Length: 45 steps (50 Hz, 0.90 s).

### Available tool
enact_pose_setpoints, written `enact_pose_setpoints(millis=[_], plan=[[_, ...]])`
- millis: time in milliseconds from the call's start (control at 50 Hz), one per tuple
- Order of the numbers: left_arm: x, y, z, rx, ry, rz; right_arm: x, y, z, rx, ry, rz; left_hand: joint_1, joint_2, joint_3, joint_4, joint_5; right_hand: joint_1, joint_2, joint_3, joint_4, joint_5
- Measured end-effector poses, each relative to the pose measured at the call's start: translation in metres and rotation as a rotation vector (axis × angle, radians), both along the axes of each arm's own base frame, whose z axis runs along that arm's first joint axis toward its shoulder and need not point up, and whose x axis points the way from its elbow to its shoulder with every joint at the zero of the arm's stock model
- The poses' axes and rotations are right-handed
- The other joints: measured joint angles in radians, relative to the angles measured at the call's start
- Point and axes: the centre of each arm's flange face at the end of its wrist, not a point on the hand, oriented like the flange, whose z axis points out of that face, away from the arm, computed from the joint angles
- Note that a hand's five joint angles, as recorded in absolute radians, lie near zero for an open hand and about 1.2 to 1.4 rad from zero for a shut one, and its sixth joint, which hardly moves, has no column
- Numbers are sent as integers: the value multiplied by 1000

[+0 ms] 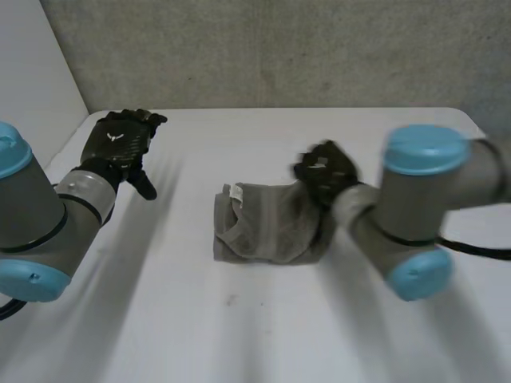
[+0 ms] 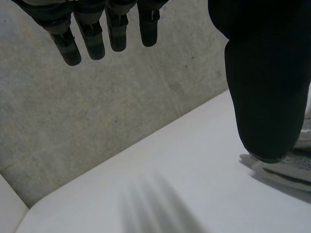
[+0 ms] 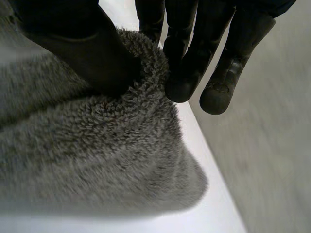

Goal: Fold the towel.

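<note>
Towel (image 1: pixel 267 231) edge lies hidden between right hand's (image 1: pixel 326 171) thumb and fingers (image 3: pixel 182 73).

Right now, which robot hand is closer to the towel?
Right. The right robot hand pinches the towel at its far right corner; the left robot hand hangs open over the table, apart from the towel on its left.

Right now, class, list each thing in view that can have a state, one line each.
towel: folded over, lying on the table, one edge pinched.
right hand: shut on the towel, thumb and fingers pinching its edge.
left hand: open, fingers straight, apart from the towel.
</note>
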Motion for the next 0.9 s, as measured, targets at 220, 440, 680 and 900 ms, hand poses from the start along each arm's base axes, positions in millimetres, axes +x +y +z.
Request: enact_pose_setpoints(millis=[220,440,680,900], plan=[[-3,-1,19,-52,25,-5,89,86,-39,-55,263,372,0,0,0,0,0,0,0,0,0,1],[-14,-8,30,-63,112,-24,80,71,2,63,-64,250,0,0,0,0,0,-1064,-1035,-1097,-1083,-1103],[-51,-5,15,8,200,-110,1,12,37,280,-444,-54,0,0,0,0,0,-1080,-1035,-1097,-1083,-1103],[-100,22,-29,128,193,-231,-26,-20,16,428,-559,-177,0,0,0,0,0,-1080,-1035,-1097,-1083,-1103]])
